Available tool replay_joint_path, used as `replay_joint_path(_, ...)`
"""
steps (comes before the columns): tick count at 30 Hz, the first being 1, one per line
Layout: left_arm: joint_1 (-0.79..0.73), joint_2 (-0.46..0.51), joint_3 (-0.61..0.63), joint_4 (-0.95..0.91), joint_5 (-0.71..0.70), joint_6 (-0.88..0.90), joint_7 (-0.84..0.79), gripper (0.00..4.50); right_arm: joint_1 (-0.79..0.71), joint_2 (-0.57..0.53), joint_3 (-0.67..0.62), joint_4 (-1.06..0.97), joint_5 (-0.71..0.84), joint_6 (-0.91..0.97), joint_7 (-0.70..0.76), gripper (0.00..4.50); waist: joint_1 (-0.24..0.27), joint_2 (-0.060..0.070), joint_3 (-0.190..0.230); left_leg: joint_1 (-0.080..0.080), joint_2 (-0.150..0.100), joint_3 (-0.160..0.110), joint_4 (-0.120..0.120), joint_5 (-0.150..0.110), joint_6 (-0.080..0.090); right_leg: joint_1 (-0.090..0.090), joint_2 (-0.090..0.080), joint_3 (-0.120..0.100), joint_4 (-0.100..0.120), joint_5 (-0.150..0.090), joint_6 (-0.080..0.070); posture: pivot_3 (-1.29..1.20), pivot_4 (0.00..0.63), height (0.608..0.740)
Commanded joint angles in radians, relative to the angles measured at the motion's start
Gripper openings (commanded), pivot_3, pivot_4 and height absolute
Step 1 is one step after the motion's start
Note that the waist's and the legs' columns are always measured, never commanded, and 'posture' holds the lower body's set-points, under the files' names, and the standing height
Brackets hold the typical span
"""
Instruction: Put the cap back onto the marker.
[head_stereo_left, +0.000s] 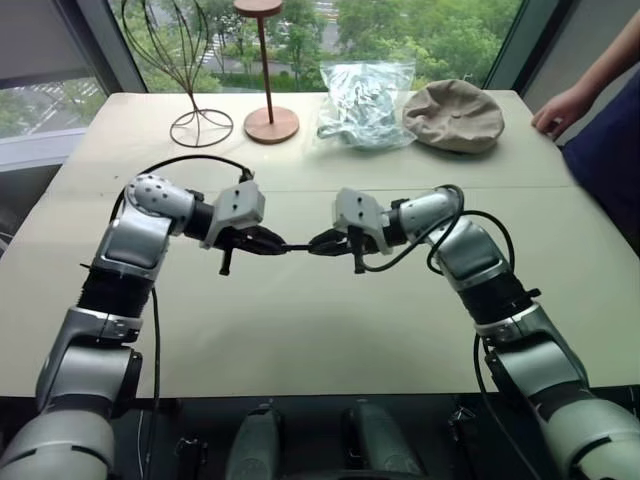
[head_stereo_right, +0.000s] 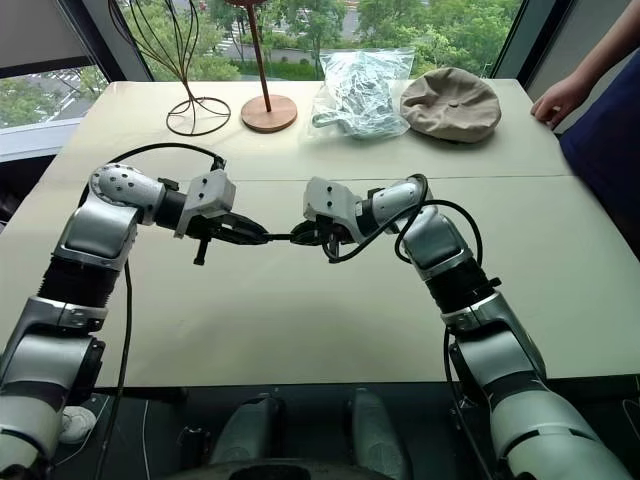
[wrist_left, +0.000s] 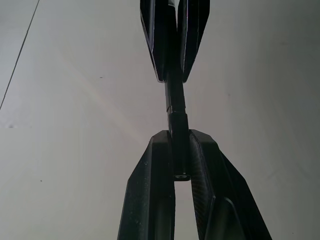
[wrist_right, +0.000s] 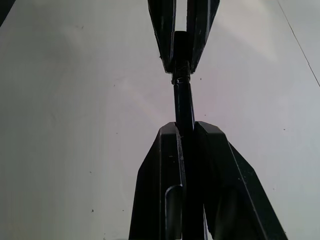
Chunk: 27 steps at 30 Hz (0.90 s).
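Now I see my left gripper (wrist_left: 181, 150) clamped on the cap (wrist_left: 179, 145), right gripper (wrist_right: 186, 135) clamped on the marker (wrist_right: 183, 102); they meet tip-to-tip, axis running nine-to-three above the table (head_stereo_left: 300, 330).

Over the middle of the tabletop (head_stereo_left: 300, 340), the left gripper (head_stereo_left: 278, 244) and right gripper (head_stereo_left: 318, 243) meet tip to tip, held clear of the surface. The cap (wrist_left: 179, 145) sits in the left jaws; the marker (wrist_right: 183, 102) sits in the right jaws, and the two join end to end between them. Along the far edge, left to right: a wire stand (head_stereo_left: 200, 120), a wooden stand (head_stereo_left: 271, 122), a plastic bag (head_stereo_left: 365, 102), a hat (head_stereo_left: 455, 115). A person's hand (head_stereo_left: 562, 108) rests at the far right corner.
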Motion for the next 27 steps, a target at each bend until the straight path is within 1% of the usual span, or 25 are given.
replay_joint_path(1,-0.021,-0.088,-0.094,-0.076,-0.080,-0.010,-0.084,0.07,-0.099,0.047,-0.039,-0.035,0.017,0.029,-0.072,0.00,0.001,0.000,0.000,0.000,0.000,0.000,0.000,0.000,0.000,0.000,0.000,0.000,0.000,0.000,0.000,0.00,0.150,0.740)
replay_joint_path(4,-0.011,-0.128,-0.088,-0.082,-0.088,-0.004,-0.044,0.07,-0.108,0.073,-0.054,-0.036,0.036,0.068,-0.095,0.00,0.002,0.000,0.000,0.000,0.000,0.000,0.000,0.000,0.000,0.000,0.000,0.000,0.000,0.000,0.000,0.00,0.150,0.740)
replay_joint_path(8,0.019,-0.160,-0.074,-0.116,-0.132,0.040,-0.041,0.07,-0.107,0.093,-0.063,-0.043,0.029,0.015,-0.123,0.00,0.001,0.000,0.000,0.000,0.000,0.000,0.000,0.000,0.000,0.000,0.000,0.000,0.000,0.000,0.000,0.00,0.150,0.740)
replay_joint_path(11,0.023,-0.159,-0.058,-0.127,-0.142,0.061,-0.053,0.07,-0.096,0.088,-0.058,-0.067,0.026,-0.015,-0.113,0.00,-0.002,0.000,0.000,0.000,0.000,0.000,0.000,0.000,0.000,0.000,0.000,0.000,0.000,0.000,0.000,0.00,0.150,0.740)
replay_joint_path(17,0.021,-0.136,-0.036,-0.120,-0.126,0.025,-0.069,0.07,-0.091,0.068,-0.078,-0.070,0.028,-0.042,-0.098,0.00,0.000,0.000,0.000,0.000,0.000,0.000,0.000,0.000,0.000,0.000,0.000,0.000,0.000,0.000,0.000,0.00,0.150,0.740)
replay_joint_path(22,0.034,-0.116,-0.030,-0.108,-0.092,-0.087,-0.057,0.07,-0.080,0.052,-0.085,-0.063,0.017,-0.063,-0.101,0.00,0.001,0.000,0.000,0.000,0.000,0.000,0.000,0.000,0.000,0.000,0.000,0.000,0.000,0.000,0.000,0.00,0.150,0.740)
replay_joint_path(25,0.050,-0.095,-0.032,-0.097,-0.054,-0.207,-0.039,0.07,-0.074,0.044,-0.100,-0.062,0.036,-0.017,-0.092,0.00,0.000,0.000,0.000,0.000,0.000,0.000,0.000,0.000,0.000,0.000,0.000,0.000,0.000,0.000,0.000,0.00,0.150,0.740)
replay_joint_path(27,0.054,-0.088,-0.034,-0.092,-0.045,-0.242,-0.034,0.07,-0.074,0.042,-0.103,-0.062,0.046,0.006,-0.093,0.00,0.001,0.000,0.000,0.000,0.000,0.000,0.000,0.000,0.000,0.000,0.000,0.000,0.000,0.000,0.000,0.00,0.150,0.740)
